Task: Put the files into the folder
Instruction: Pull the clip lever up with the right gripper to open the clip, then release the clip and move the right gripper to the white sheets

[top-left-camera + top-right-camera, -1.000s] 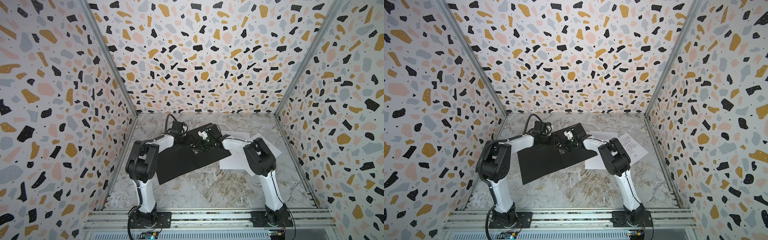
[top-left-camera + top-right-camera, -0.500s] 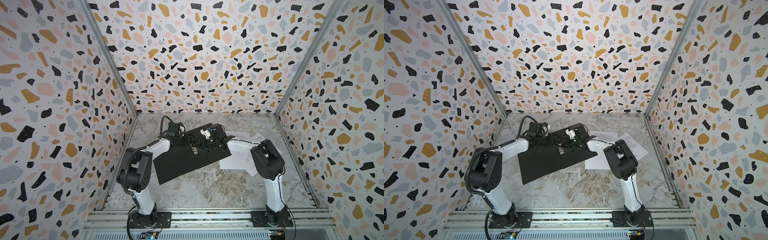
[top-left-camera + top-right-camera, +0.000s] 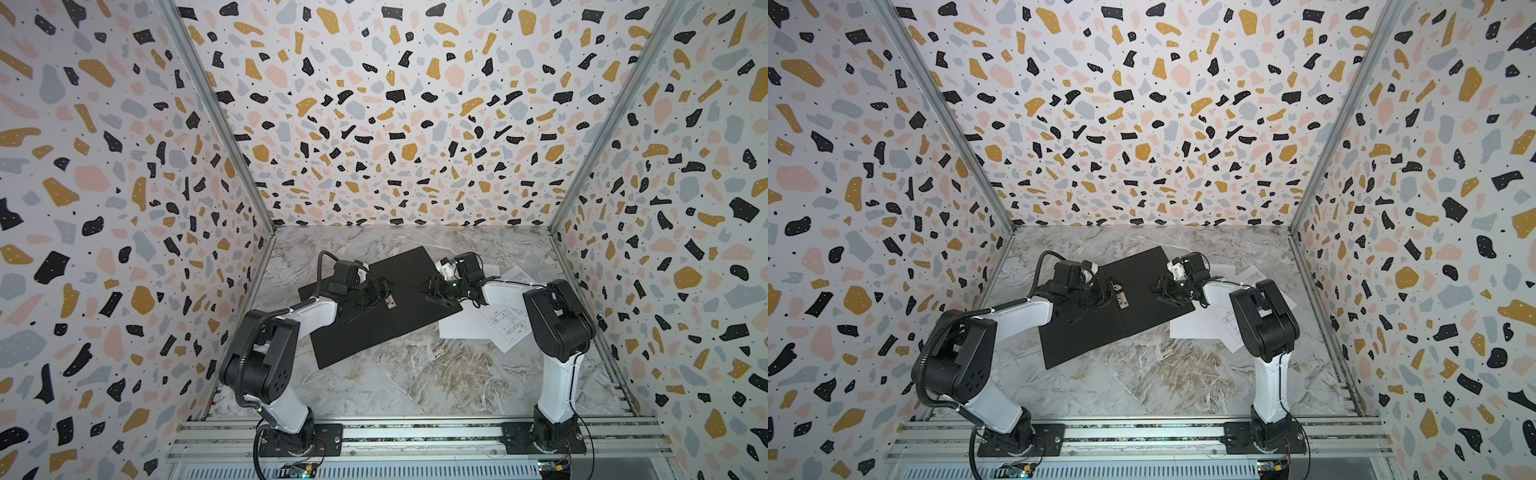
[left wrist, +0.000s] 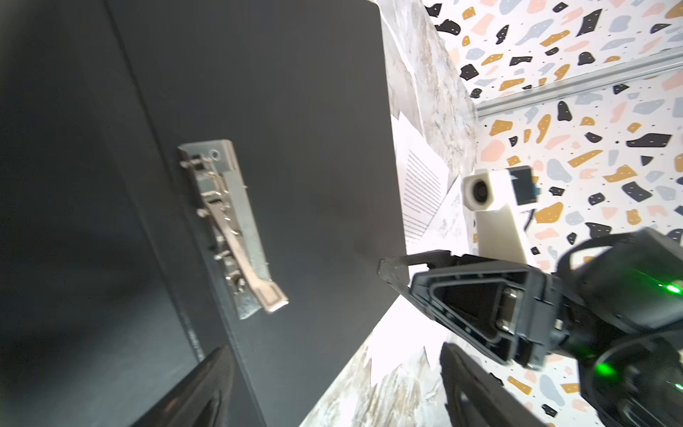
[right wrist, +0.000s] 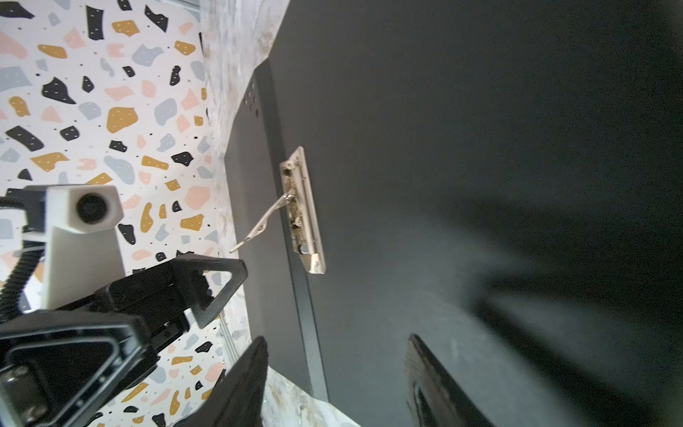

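The folder (image 3: pixel 361 332) lies open, black inside up, mid-tabletop (image 3: pixel 415 374) toward the left edge. It holds only its metal clip (image 3: pixel 389 300). The files (image 3: pixel 463 328) overlap just beside its right edge. The left tool (image 3: pixel 384 289) and right tool (image 3: pixel 428 291) hover above the folder, both wide and holding nothing.

Both top views look steeply down from high above the near edge over the whole table (image 3: pixel 415 374); each wrist view hangs close above the open folder (image 4: pixel 295 111) — both share its metal clip (image 4: pixel 229 229).
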Controlling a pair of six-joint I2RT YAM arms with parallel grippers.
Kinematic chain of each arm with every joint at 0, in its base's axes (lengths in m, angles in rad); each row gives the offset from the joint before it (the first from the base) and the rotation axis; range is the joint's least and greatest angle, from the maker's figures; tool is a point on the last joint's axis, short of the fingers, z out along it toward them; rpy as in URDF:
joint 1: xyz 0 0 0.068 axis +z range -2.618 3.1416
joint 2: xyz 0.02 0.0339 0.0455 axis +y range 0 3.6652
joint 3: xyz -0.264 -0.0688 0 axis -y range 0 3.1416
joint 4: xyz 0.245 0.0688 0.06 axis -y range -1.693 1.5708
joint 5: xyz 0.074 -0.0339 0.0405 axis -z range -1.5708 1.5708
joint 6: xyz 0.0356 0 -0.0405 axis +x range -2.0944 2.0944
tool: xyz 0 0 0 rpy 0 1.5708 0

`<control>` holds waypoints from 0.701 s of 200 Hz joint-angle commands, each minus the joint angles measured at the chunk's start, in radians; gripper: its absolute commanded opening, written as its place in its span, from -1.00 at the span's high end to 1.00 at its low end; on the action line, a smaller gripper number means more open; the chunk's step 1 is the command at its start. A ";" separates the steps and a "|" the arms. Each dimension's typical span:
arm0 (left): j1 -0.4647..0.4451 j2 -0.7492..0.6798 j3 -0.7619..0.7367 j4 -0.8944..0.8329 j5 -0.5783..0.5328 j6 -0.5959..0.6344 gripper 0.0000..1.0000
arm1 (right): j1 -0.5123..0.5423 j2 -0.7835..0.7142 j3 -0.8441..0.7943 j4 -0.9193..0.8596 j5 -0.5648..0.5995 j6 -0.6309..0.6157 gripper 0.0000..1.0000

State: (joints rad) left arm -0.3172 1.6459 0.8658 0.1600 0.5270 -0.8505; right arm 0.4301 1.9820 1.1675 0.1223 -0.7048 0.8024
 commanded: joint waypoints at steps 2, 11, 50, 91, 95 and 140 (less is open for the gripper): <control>-0.009 -0.004 -0.011 0.132 0.033 -0.089 -0.79 | -0.018 -0.066 -0.007 -0.061 0.034 -0.077 -0.22; -0.009 0.007 -0.009 0.150 0.044 -0.106 -0.79 | -0.030 -0.068 -0.016 -0.070 0.045 -0.087 -0.23; -0.015 0.034 0.009 0.145 0.042 -0.105 -0.79 | -0.080 -0.089 -0.033 -0.090 0.075 -0.126 -0.30; -0.015 0.076 0.038 0.154 0.030 -0.107 -0.79 | -0.113 -0.102 -0.016 -0.142 0.139 -0.200 -0.50; -0.014 0.079 0.045 0.150 0.025 -0.103 -0.79 | -0.118 -0.103 -0.015 -0.146 0.150 -0.210 -0.53; -0.014 0.127 0.113 0.140 0.010 -0.103 -0.79 | -0.164 -0.103 -0.026 -0.155 0.190 -0.285 -0.64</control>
State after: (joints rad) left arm -0.3286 1.7580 0.9310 0.2710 0.5457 -0.9550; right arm 0.2832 1.9213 1.1339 -0.0006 -0.5507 0.5854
